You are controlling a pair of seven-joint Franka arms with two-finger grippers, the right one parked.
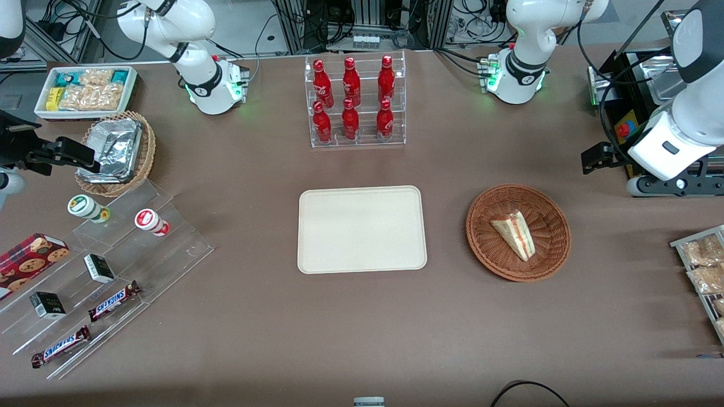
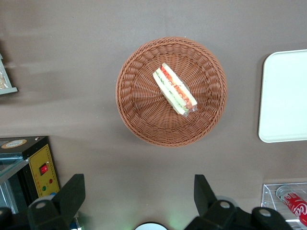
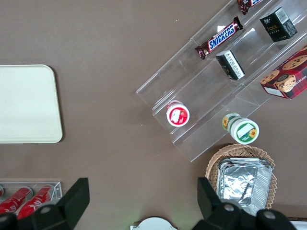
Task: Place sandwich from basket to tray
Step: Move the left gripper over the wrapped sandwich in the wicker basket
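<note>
The sandwich (image 1: 515,233) (image 2: 174,89), a wrapped pale wedge with red and green filling, lies in the middle of the reddish-brown wicker basket (image 1: 486,254) (image 2: 134,115). The cream tray (image 1: 362,229) (image 2: 285,96) rests flat beside the basket, toward the parked arm's end, with nothing on it. My gripper (image 1: 597,158) (image 2: 138,191) hangs above the table, farther from the front camera than the basket and toward the working arm's end. Its fingers (image 2: 72,191) stand wide open with nothing between them.
A clear rack of red bottles (image 1: 356,102) (image 2: 292,201) stands farther from the front camera than the tray. A black box with a red button (image 1: 622,130) (image 2: 41,167) sits near my gripper. Snack packets (image 1: 704,265) lie at the working arm's end; a stepped acrylic shelf (image 1: 113,265) at the parked arm's.
</note>
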